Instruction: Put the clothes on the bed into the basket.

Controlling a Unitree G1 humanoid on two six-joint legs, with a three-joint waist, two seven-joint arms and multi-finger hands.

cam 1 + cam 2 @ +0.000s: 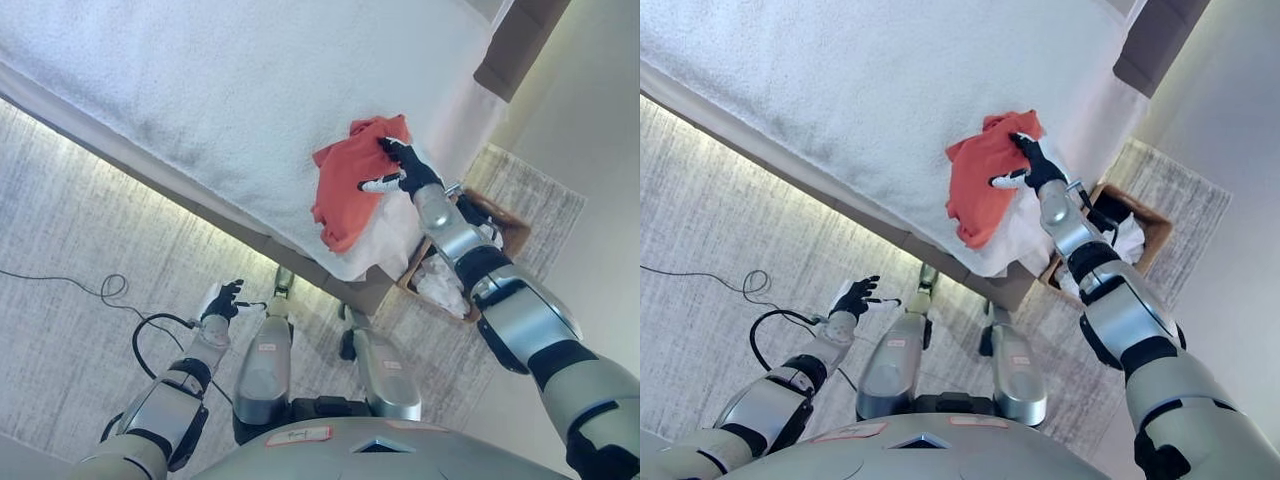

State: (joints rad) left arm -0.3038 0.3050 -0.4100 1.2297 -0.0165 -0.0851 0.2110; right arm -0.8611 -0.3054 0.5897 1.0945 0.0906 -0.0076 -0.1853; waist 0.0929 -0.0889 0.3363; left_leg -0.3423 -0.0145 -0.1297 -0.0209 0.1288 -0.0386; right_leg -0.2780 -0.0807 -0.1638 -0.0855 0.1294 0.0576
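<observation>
- The right hand (405, 166) rests on the crumpled orange-red cloth garment (350, 185), fingers spread on its upper edge, seemingly to drag it.
- Behind its wrist, the brown woven basket (515, 232) waits on the floor beside the white towelling-covered bed (250, 90).
- The left hand (222, 300) hangs low, fingers loosely spread, holding nothing.

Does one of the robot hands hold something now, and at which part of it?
The right robot hand is on the orange garment at its upper right edge, on the bed; a closed grip cannot be confirmed. The left robot hand holds nothing.
</observation>
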